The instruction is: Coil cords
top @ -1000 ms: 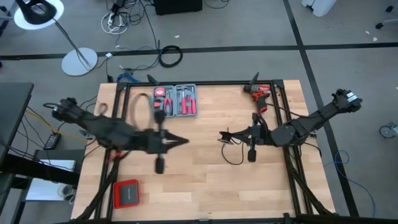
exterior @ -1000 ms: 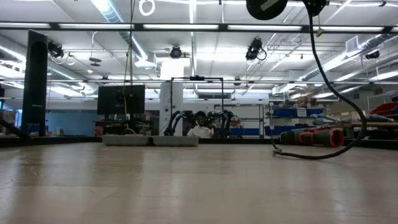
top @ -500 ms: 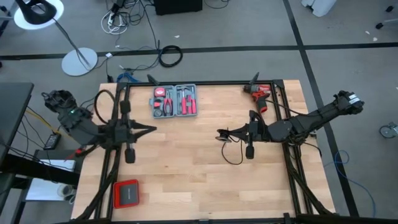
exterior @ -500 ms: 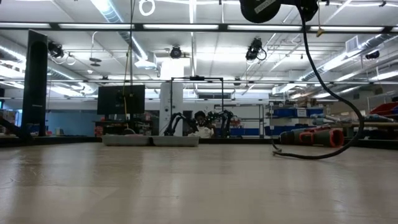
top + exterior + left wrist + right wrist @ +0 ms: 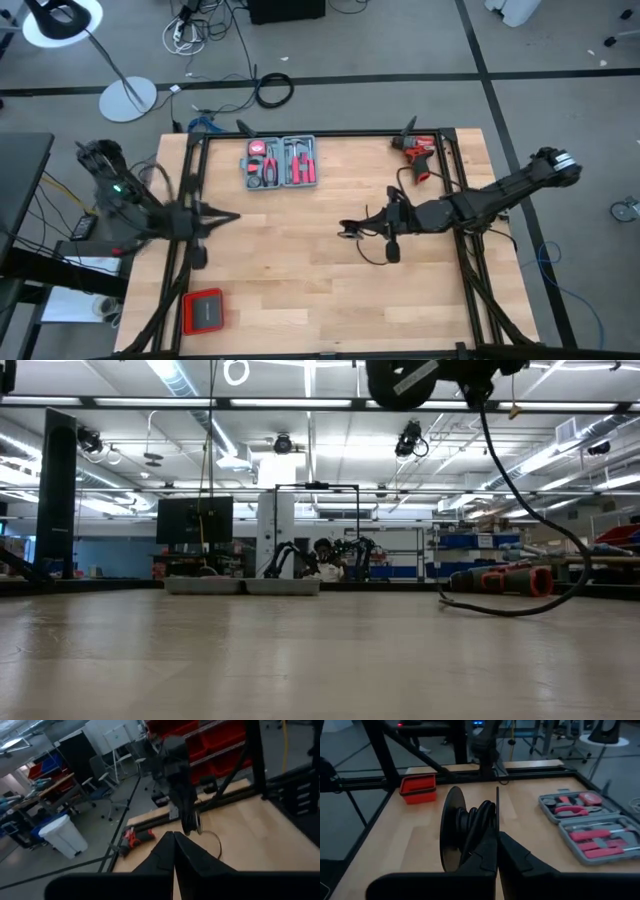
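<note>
Holding a small black spool (image 5: 465,834) wound with several turns of cable between fingers pressed together on it, the right gripper (image 5: 352,229) hangs above the middle of the pale wooden table (image 5: 300,300); the right wrist view shows the spool's two thin black discs upright with the dark windings between them. The thin black cable (image 5: 375,257) trails off the reel, drooping to the table in a loose curve just beside and below the gripper in the high view; the low view shows it dropping from the lifted reel to lie slack on the boards. No plug block can be made out with certainty. Risk, as judged: the free length is unsupported and unguided, so any turn of the reel could lay the windings unevenly or let them jump a disc edge, since nothing tensions the tail. The slack run lies near the red and black power drill (image 5: 417,152) and the table's black frame rail (image 5: 465,262); a snag there could drag the reel out of the grip. The hold appears to sit on a disc edge, a narrow purchase that may slip. The left gripper (image 5: 228,215) is at the table's left edge, well apart from the cable, its fingers together on nothing, so it offers no guidance at present. The open grey tool case (image 5: 281,162) and the red and grey box (image 5: 203,311) stand clear.
</note>
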